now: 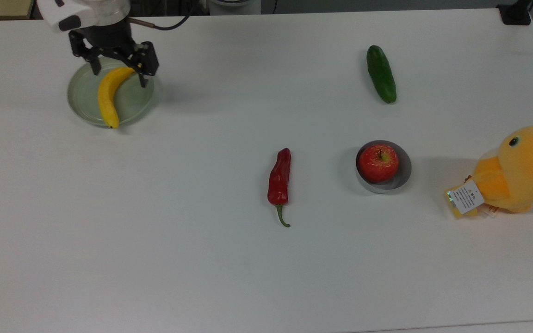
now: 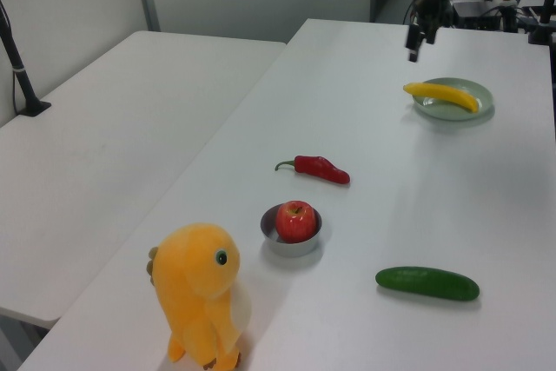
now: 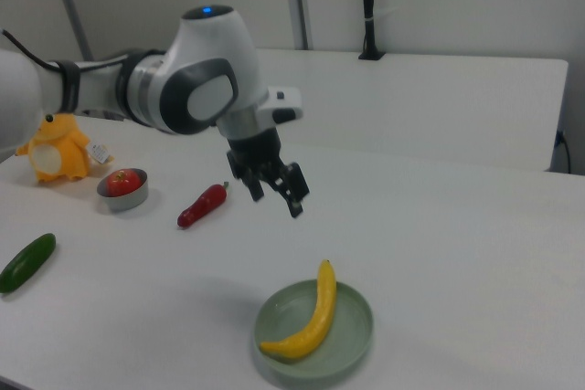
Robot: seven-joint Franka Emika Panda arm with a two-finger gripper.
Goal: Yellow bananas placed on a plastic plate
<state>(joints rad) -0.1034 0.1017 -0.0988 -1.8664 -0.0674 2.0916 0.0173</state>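
Note:
The yellow banana (image 1: pixel 106 98) lies curved across the pale green plastic plate (image 1: pixel 81 95) at the top view's upper left, its dark tip resting at the plate's near rim. My gripper (image 1: pixel 119 76) hangs open and empty above the plate's far edge, not touching the banana. In the right view the gripper (image 3: pixel 276 200) is well above and to the left of the banana (image 3: pixel 311 317) on the plate (image 3: pixel 355 328). In the left view the gripper (image 2: pixel 419 41) hovers up and left of the banana (image 2: pixel 441 96) and plate (image 2: pixel 479 93).
A red chili pepper (image 1: pixel 279 178) lies mid-table. A red apple (image 1: pixel 378 163) sits in a small grey bowl (image 1: pixel 406 175). A green cucumber (image 1: pixel 381 73) lies at the back right, and an orange plush duck (image 1: pixel 521 169) stands at the top view's right edge.

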